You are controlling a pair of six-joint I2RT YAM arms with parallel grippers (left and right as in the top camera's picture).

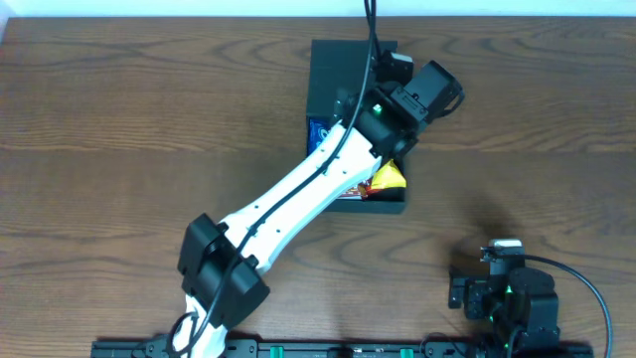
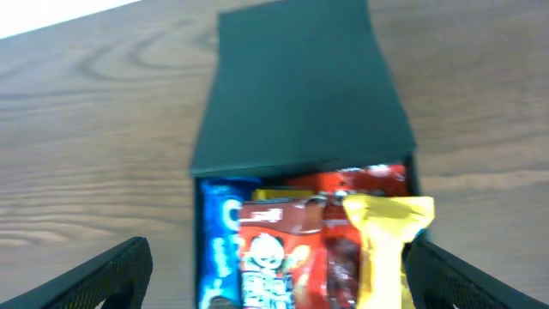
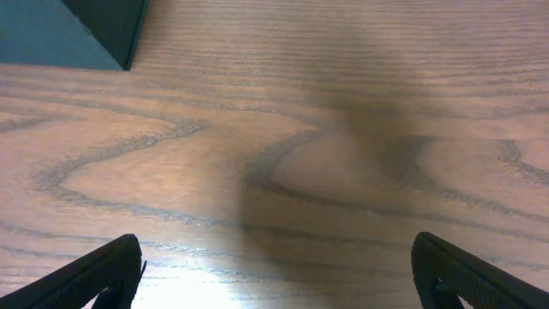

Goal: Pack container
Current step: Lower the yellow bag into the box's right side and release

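The container [image 1: 338, 70] is a dark teal-black box at the far middle of the table, its flap lid [image 2: 300, 94] folded back. Inside lie a blue packet [image 2: 219, 245], a red packet [image 2: 274, 249] with a cartoon face, and a yellow packet [image 2: 386, 227] at the right wall. My left gripper [image 2: 279, 279] hovers over the open box, open, with its fingers wider than the packets and touching none. My right gripper [image 3: 279, 275] is open over bare wood near the front right [image 1: 497, 283], holding nothing. A corner of the container [image 3: 77, 30] shows in the right wrist view.
The left arm [image 1: 288, 204] stretches diagonally from the front edge to the box, covering part of its contents. The wooden table [image 1: 119, 149] runs wide on both sides. A cable [image 1: 373, 25] hangs over the lid.
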